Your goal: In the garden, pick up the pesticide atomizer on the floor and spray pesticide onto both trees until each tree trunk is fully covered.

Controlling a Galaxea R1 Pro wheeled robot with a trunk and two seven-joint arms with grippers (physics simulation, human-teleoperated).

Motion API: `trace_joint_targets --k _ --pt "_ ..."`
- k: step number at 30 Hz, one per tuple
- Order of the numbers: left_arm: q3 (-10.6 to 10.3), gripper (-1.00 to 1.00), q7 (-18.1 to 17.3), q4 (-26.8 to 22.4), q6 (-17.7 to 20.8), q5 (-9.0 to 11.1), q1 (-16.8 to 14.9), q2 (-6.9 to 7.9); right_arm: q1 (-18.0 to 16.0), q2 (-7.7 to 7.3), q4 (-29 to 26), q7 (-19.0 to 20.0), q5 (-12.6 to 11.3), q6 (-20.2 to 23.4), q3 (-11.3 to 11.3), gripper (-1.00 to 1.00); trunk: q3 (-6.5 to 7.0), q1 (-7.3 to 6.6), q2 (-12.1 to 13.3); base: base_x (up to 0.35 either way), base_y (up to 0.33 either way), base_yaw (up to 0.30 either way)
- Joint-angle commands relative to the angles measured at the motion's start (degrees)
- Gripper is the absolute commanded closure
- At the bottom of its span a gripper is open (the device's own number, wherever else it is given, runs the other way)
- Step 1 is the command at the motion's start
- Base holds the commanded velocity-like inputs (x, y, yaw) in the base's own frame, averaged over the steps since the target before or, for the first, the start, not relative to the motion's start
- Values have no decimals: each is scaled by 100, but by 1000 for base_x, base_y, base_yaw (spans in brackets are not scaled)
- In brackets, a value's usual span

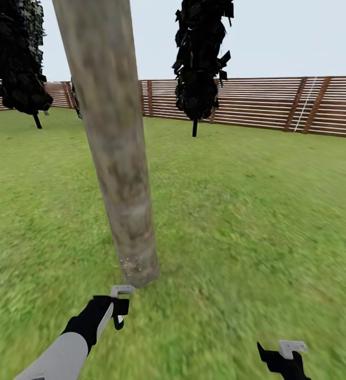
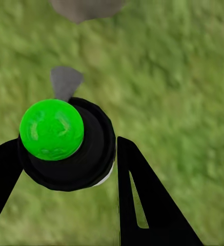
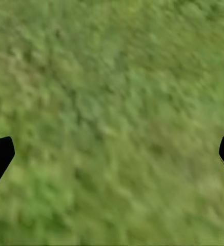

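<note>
- Step, as I judge it: spraying the base of the near tree trunk [image 1: 114, 158]; I hold the pesticide atomizer [image 2: 65, 143] in the left gripper [image 1: 117, 309], right in front of the trunk foot.
- Left jaws are clamped on the atomizer; in the left wrist view the black fingers [image 2: 147, 205] flank its black body, with the green cap [image 2: 52, 129] on top and a grey nozzle tip poking out toward the trunk base.
- The atomizer sits between the jaws, closer to one finger; grip looks secure but I can't confirm contact on both sides.
- A few white pesticide specks [image 1: 128, 262] show low on the trunk; the upper bark looks bare, so I judge coverage only just begun.
- To do it well: I keep the nozzle aimed at the bark, not the lawn, and sweep upward and around the column, staying near without bumping it.
- Right gripper [image 1: 283, 359] hangs over the grass with jaws spread wide and nothing between them.
- Dark-crowned trees [image 1: 199, 63] stand farther back by the wooden fence [image 1: 278, 105]; I can't tell which is the second target.
</note>
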Motion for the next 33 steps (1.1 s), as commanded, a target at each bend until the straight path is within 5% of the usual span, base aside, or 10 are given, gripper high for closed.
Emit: trace_joint_targets --k 1,14,28,33 --pt "-2 100 -1 0 0 0 -2 0 0 0 0 0 0 0 0 -100 0 0 0 115 -256 275" --pt "23 100 -1 -83 -7 21 -3 -2 0 0 0 0 0 0 0 -100 0 0 0 -26 -185 272" --pt "-49 100 -87 -141 451 27 -642 -20 0 8 0 0 -1 0 0 -100 -8 0 0 0 -1 -26" --pt "-61 100 -80 -444 648 3 -667 -292 1 9 6 -8 0 0 0 -100 -11 0 0 0 0 -36"
